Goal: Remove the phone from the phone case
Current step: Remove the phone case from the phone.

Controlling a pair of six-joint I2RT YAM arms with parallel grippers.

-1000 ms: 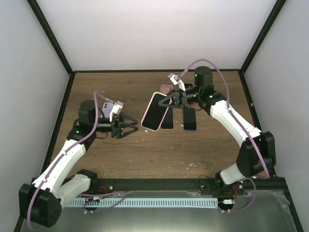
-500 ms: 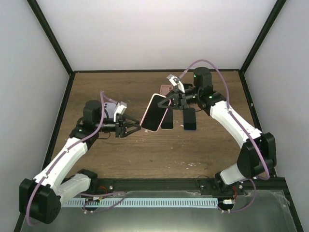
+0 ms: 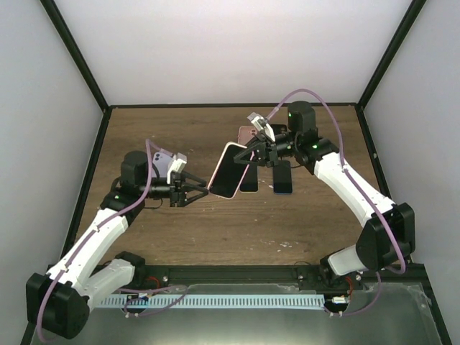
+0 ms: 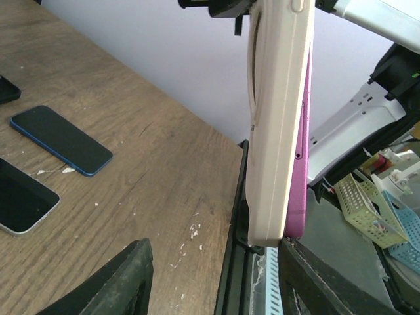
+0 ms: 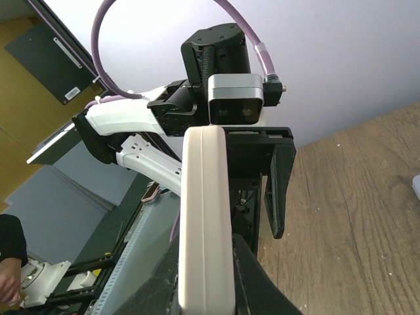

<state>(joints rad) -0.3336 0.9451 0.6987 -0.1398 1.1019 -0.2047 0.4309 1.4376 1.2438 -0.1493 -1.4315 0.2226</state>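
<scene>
The phone in its pale pink case (image 3: 228,169) hangs tilted above the table, screen up. My right gripper (image 3: 253,152) is shut on its upper end. In the right wrist view the case's pale edge (image 5: 205,216) runs up between my fingers (image 5: 252,282). My left gripper (image 3: 203,188) is open at the phone's lower end. In the left wrist view the cream edge (image 4: 279,118), with a magenta layer (image 4: 298,164) on its right, ends between the spread fingers (image 4: 118,282), close to the right one. Whether it touches that finger I cannot tell.
A black phone (image 3: 249,180) and a blue-edged phone (image 3: 282,177) lie on the wooden table below the held phone. A pink object (image 3: 248,133) lies behind them. The left wrist view shows the blue phone (image 4: 60,140) and a pale-edged one (image 4: 23,203).
My left gripper has stayed close to the phone's lower end, still open. My right gripper has shifted the phone slightly left.
</scene>
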